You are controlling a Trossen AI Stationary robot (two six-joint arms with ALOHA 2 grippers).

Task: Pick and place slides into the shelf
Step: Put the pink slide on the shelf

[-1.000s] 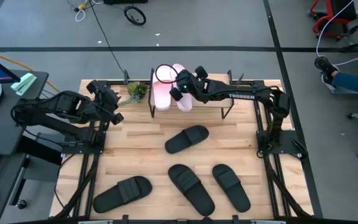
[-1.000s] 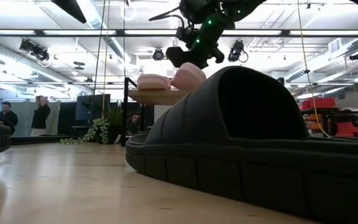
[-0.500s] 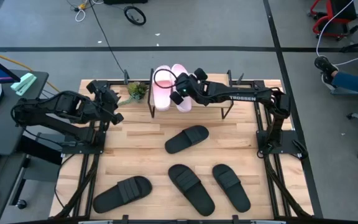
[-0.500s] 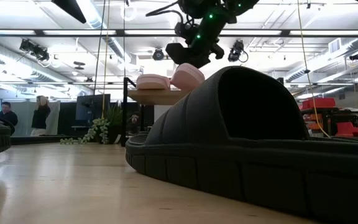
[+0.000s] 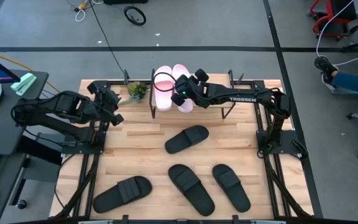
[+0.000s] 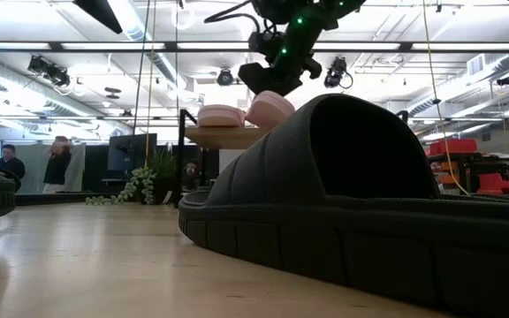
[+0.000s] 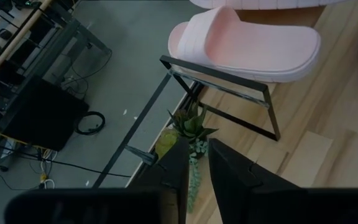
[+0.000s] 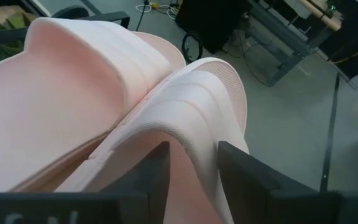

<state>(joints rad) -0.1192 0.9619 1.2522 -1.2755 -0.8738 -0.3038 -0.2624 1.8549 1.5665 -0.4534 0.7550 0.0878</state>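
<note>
Four matte black moulded slide sandals lie flat on the light plank tabletop (image 5: 142,140): one at 7 o'clock (image 5: 122,192), two near 6 o'clock (image 5: 191,187) (image 5: 231,186) and one at centre (image 5: 187,138).

Toward 12 o'clock stands the low shelf (image 5: 224,99), thin black wire legs under a pale wooden plank. Two pale pink ribbed-strap slide sandals (image 5: 162,88) (image 5: 181,102) rest side by side on its top, touching.

The right gripper (image 5: 183,91) sits directly over the second pink sandal, fingers (image 8: 144,177) spread astride its strap without clamping it.

Risk: the sandal's soft foam may catch a finger on withdrawal and be dragged off the plank edge.

The left gripper (image 5: 109,102) waits at 10 o'clock, nearly closed on nothing, beside a small green plant (image 5: 137,91).
</note>
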